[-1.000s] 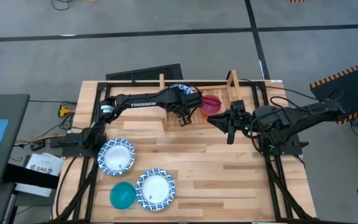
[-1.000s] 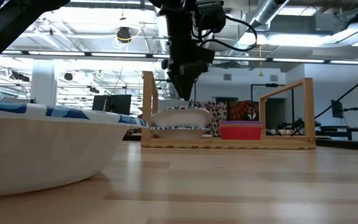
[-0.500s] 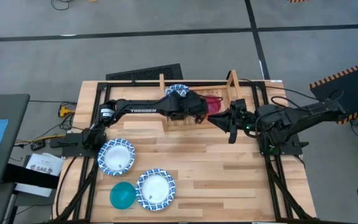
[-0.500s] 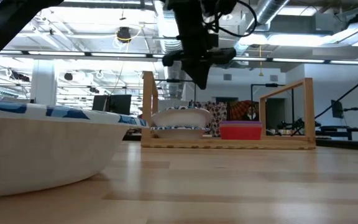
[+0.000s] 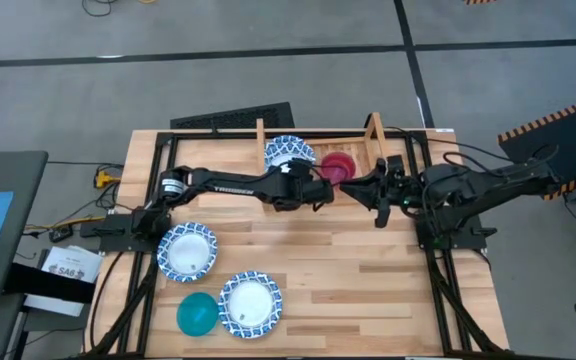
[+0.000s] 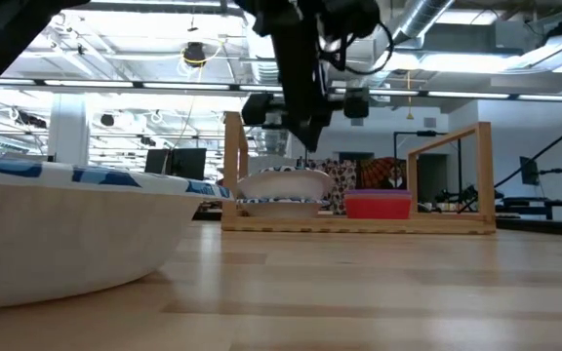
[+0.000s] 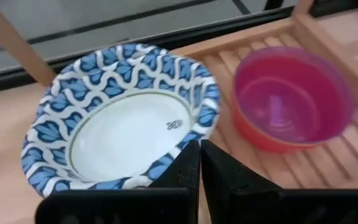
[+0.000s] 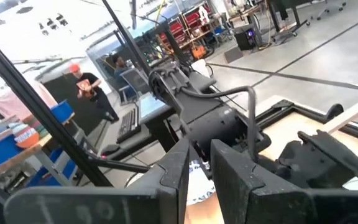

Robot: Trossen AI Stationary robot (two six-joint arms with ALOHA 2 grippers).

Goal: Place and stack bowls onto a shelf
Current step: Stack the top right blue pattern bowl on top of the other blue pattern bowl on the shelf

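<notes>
The wooden shelf [image 5: 373, 132] stands at the table's far edge. A white bowl with a blue patterned rim [image 7: 120, 127] rests on its slats. Beside it, a purple bowl [image 7: 284, 99] sits nested in an orange one. My left gripper [image 5: 318, 190] hangs shut in the air just in front of the shelf, above and near the patterned bowl, holding nothing [image 7: 199, 163]. My right gripper [image 5: 356, 188] hovers level to the right of it, its fingers [image 8: 176, 165] a narrow gap apart with nothing between them.
Two more blue-patterned bowls [image 5: 187, 250] [image 5: 250, 304] and a teal bowl [image 5: 197, 314] sit on the table's near left. One patterned bowl fills the left of the low view [image 6: 66, 229]. A black metal frame [image 5: 218, 132] edges the table. The near right boards are bare.
My left gripper has shut, rolled about its own line, and shifted a little to the right near the patterned bowl. The bowl stays on the shelf, now uncovered in the high view.
</notes>
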